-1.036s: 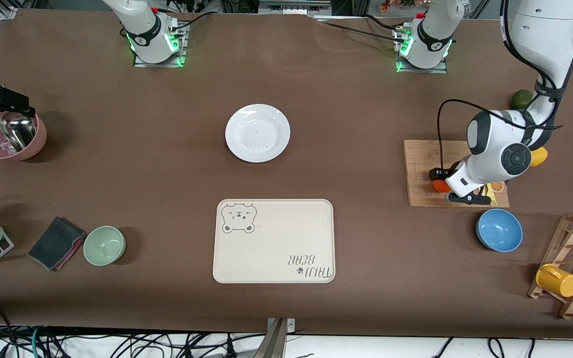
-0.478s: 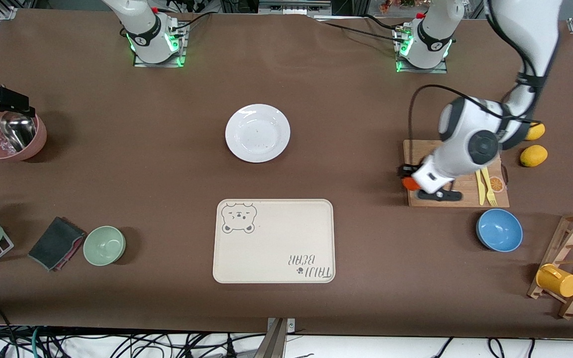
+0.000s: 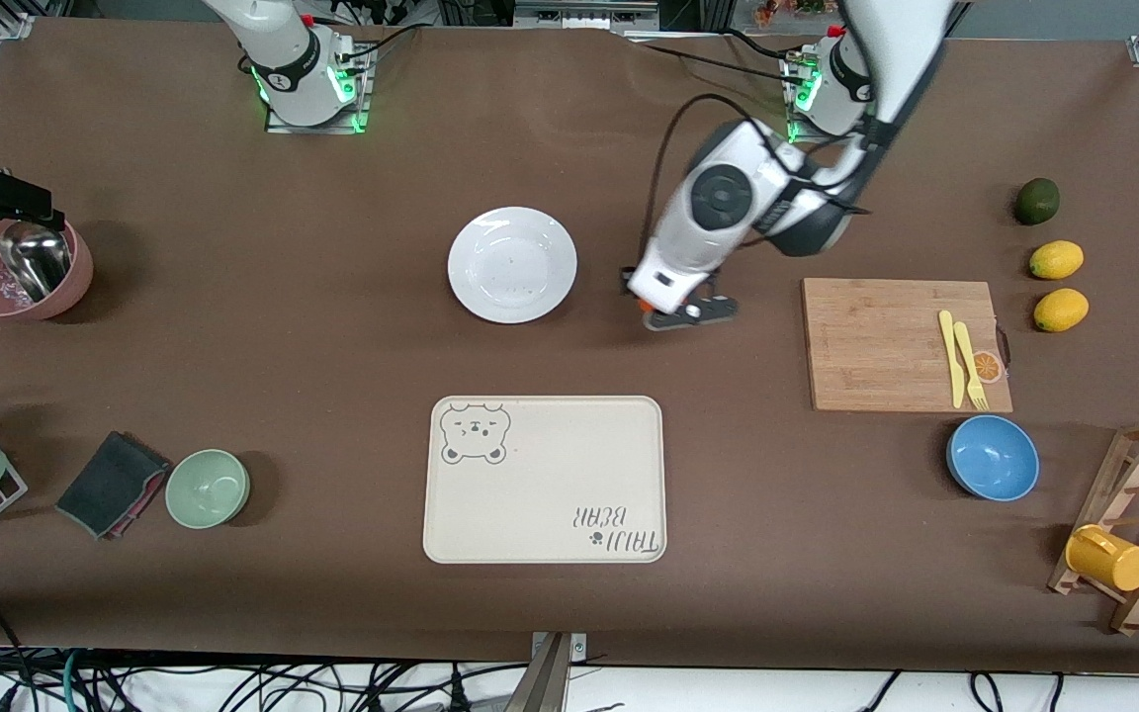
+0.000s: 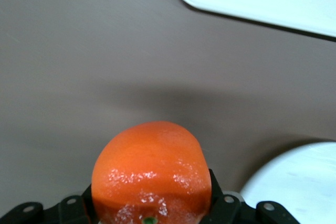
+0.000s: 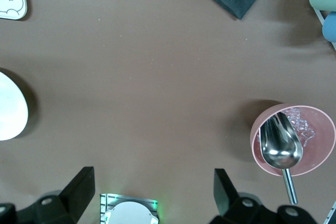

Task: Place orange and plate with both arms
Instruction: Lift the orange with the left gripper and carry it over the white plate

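The left gripper [image 3: 651, 309] is closed on the small round red-orange orange [image 4: 152, 174], its black fingers [image 4: 223, 208] pressing both flanks of the fruit. The left wrist view shows the glossy, finely dimpled skin and a green stem spot at the lower edge; the front view shows only a sliver of orange [image 3: 646, 307] under the white wrist. The gripper holds the fruit in the air over bare brown tabletop [image 3: 569, 148], just beside the round white shallow plate [image 3: 512, 264], on the side toward the left arm's end. The plate sits near the tabletop's centre, with a few tiny specks on it.

The right gripper [image 5: 152, 184] has its black fingers [image 5: 81, 184] spread wide and holds nothing. It waits at the tabletop's edge at the right arm's end, over a pink bowl [image 3: 21, 272] containing a metal scoop [image 5: 281, 148], which only the right wrist view shows in full.

The rectangular cream tray [image 3: 545, 480], nearer the front edge, bears a bear face and two short lines of lettering.
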You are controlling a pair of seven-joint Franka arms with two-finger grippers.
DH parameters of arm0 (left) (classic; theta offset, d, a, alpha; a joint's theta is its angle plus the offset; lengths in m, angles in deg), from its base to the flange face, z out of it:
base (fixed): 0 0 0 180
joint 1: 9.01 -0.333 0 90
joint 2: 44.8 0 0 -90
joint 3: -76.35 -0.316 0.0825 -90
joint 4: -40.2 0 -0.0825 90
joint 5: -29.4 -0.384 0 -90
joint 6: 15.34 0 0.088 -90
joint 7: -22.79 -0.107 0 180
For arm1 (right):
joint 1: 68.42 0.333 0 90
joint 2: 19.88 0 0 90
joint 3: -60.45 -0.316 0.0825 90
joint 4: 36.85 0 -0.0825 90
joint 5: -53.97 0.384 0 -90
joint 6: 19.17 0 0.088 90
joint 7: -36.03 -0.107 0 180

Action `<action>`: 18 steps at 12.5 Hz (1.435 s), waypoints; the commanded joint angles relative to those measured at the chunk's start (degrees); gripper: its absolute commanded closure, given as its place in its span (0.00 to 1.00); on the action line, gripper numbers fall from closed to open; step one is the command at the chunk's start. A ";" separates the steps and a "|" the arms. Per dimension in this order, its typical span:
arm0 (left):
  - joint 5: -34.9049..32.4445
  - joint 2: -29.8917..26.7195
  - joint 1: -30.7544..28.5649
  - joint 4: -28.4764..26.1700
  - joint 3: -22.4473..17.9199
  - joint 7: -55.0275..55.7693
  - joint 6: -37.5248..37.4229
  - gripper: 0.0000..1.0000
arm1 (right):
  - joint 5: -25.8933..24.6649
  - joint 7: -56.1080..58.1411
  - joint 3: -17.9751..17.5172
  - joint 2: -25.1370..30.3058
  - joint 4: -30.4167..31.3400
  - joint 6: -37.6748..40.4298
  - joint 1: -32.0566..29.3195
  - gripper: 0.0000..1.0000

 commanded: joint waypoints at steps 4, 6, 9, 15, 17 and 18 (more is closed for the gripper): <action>-1.37 16.15 12.17 21.47 -1.67 16.77 -0.78 0.96 | 0.12 -0.10 0.21 -0.91 -1.73 0.20 -0.05 0.00; -1.46 19.24 16.82 23.87 -3.77 19.93 -0.17 0.94 | -0.05 -0.01 0.21 -1.00 -1.82 -0.23 -0.14 0.00; -1.29 22.41 26.58 24.04 -11.85 22.75 4.93 0.90 | 0.04 0.08 1.70 -1.00 -1.73 -0.59 -0.22 0.00; -0.67 22.94 29.16 24.13 -12.05 23.37 4.93 0.00 | 1.00 -0.01 3.02 -1.44 -1.55 0.02 -2.07 0.00; -0.93 21.10 26.62 24.22 -12.13 23.55 2.57 0.00 | 1.10 0.17 3.20 -1.70 -1.47 0.03 -2.60 0.00; -0.59 19.00 24.78 24.22 -12.05 23.47 0.91 0.00 | 1.09 0.25 3.11 -2.14 -1.73 -0.06 -2.68 0.00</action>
